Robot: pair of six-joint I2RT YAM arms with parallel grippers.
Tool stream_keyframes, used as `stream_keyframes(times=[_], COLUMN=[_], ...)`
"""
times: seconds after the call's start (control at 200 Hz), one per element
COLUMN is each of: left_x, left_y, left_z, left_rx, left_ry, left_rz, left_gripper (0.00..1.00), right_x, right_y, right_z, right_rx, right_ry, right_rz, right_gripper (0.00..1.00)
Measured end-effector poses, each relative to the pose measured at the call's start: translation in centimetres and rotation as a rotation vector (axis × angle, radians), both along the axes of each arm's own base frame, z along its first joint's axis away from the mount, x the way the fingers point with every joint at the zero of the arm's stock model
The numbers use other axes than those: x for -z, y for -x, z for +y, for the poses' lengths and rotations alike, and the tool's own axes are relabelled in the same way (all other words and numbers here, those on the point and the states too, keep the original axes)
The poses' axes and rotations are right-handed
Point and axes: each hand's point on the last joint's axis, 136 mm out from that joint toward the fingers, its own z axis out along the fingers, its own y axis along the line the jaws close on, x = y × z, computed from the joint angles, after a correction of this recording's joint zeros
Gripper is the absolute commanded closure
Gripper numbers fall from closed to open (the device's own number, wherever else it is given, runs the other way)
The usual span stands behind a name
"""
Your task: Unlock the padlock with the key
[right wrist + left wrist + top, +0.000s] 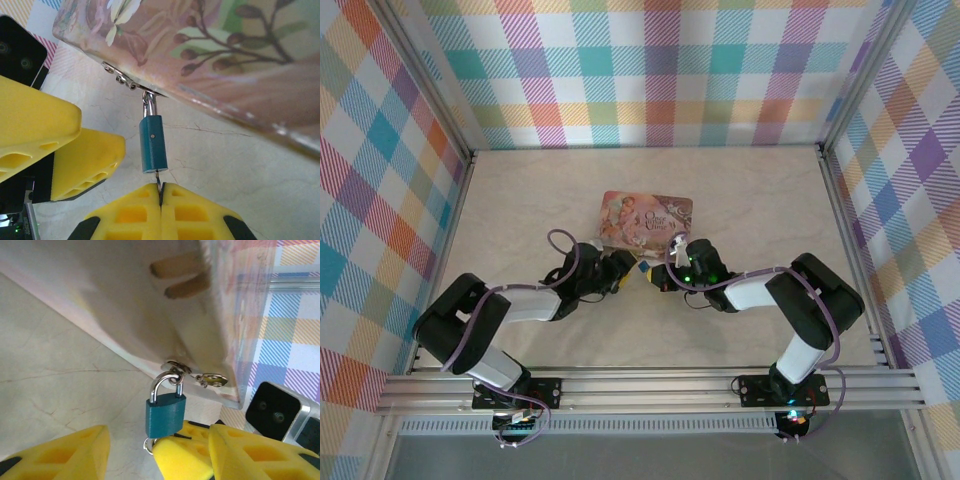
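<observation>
The small blue padlock point(166, 415) hangs by its silvery shackle point(162, 382) from the clasp of the pink tin point(647, 218). From the side, the padlock point(152, 144) has the key point(159, 181) pushed into its bottom. My right gripper point(161, 192) is shut on the key's head, just below the lock. The key's ring point(148, 445) shows beside that gripper's yellow fingers point(182, 457). My left gripper point(157, 440) is open, its fingers either side of the lock's lower end and not touching it. Both grippers meet at the padlock point(641, 269) in the top view.
The tin's side wall point(125, 305) stands close over both grippers, and its pictured lid point(240, 45) looms above the lock. The right wrist's black camera block point(275, 410) sits close on the right. Checked walls point(650, 70) enclose the beige table point(760, 200).
</observation>
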Motion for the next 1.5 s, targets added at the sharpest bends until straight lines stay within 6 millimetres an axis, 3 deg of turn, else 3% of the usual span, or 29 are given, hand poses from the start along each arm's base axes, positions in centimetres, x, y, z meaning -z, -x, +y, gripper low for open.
stream_keyframes(times=[0.22,0.51,0.8,0.985,1.195,1.5], left_x=[0.2,-1.2,-0.7,-0.8,-1.2,0.4], left_y=[-0.5,-4.8,-5.4,-5.2,-2.9,-0.6], left_z=[0.8,2.1,1.8,1.8,2.2,-0.3], left_rx=[-0.018,-0.051,-0.012,0.017,0.045,0.097], left_ry=[-0.011,-0.027,-0.054,-0.082,-0.084,-0.012], left_rz=[0.004,-0.052,-0.071,-0.097,-0.115,-0.055], left_gripper=[0.48,0.49,0.49,0.44,0.43,0.47], right_x=[0.1,0.1,0.1,0.2,0.1,0.1], right_y=[0.0,0.1,-0.3,-0.2,0.0,-0.2], right_z=[0.1,0.5,0.7,1.0,1.3,1.6], right_rx=[0.002,-0.005,0.003,0.001,-0.007,-0.007], right_ry=[-0.004,-0.005,0.0,0.001,-0.002,-0.01], right_rz=[0.008,0.006,0.001,0.001,0.004,0.016], right_gripper=[1.0,1.0,1.0,1.0,1.0,1.0])
